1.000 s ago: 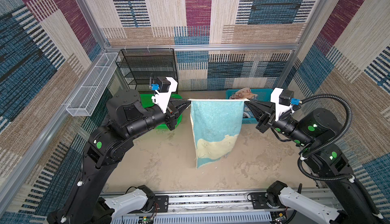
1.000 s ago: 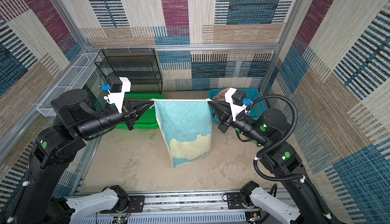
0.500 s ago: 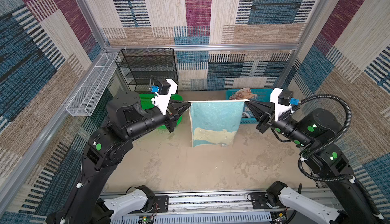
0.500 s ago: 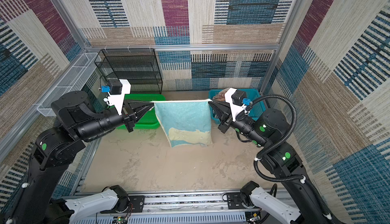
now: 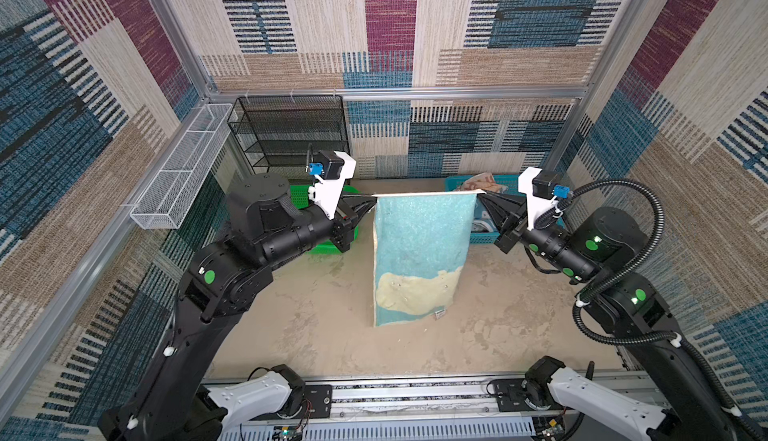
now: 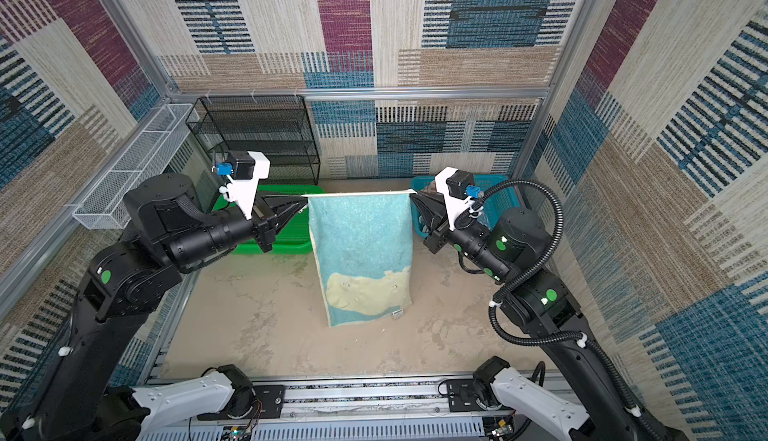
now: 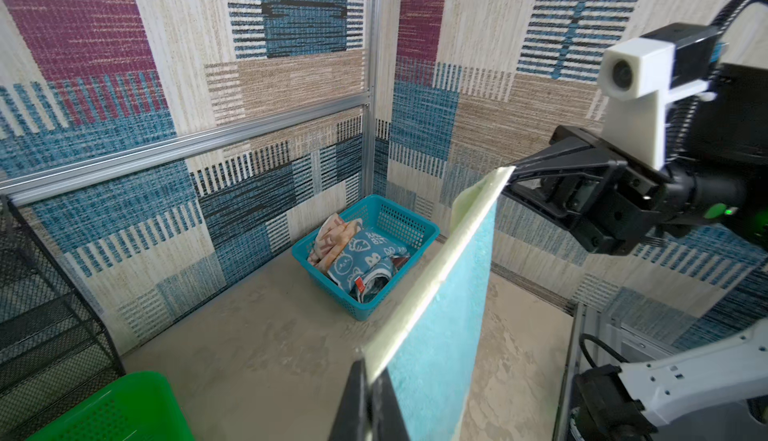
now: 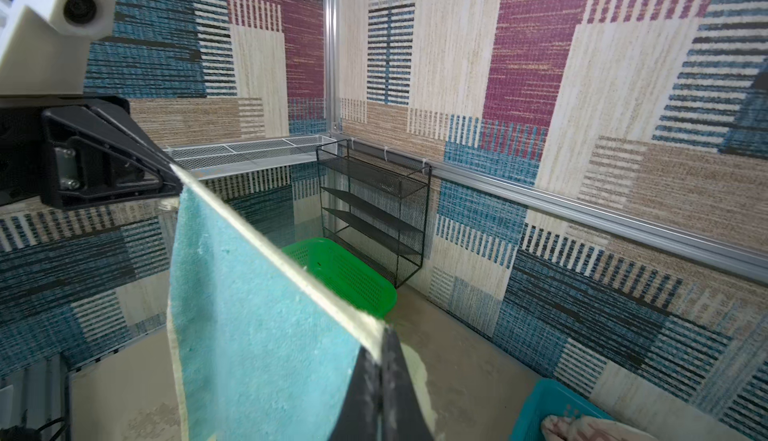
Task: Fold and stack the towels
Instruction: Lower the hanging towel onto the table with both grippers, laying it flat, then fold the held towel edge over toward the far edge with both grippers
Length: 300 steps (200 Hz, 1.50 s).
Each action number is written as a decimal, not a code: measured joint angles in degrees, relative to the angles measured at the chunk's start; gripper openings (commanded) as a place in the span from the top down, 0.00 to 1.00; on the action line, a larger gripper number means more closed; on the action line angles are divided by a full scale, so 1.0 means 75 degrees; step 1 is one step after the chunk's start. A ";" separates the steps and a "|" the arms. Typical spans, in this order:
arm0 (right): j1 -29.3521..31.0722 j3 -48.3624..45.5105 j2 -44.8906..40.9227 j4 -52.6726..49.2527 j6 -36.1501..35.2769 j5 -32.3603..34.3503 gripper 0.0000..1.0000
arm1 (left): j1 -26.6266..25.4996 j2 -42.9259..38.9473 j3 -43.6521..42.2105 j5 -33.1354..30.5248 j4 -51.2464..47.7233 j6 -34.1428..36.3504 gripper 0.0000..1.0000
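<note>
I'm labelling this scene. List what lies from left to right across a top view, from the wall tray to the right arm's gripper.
wire tray → rack → left gripper → towel → right gripper. The two baskets are left out because the arms overlap them.

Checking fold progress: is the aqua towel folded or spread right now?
Spread. The aqua towel hangs flat, top edge taut between the left gripper and right gripper, each shut on a corner.
</note>
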 measured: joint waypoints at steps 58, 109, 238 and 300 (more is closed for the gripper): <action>-0.0087 0.0041 0.1836 0.0685 -0.0213 0.1760 1.00 | 0.0478 0.1676 0.0259 -0.1641 0.0128 0.0443 1.00; -0.0592 0.0131 0.3640 0.1486 -0.0323 0.1862 1.00 | 0.1154 0.3182 0.0329 -0.2060 0.0487 0.0490 1.00; -0.1262 -0.1107 0.5750 0.2903 0.0268 0.1466 1.00 | 0.1241 0.4613 -0.1501 -0.2127 0.2011 0.0487 1.00; -0.1285 -0.2538 0.5205 0.3150 0.0734 0.1201 1.00 | 0.0866 0.4296 -0.2766 -0.2092 0.2419 0.0315 1.00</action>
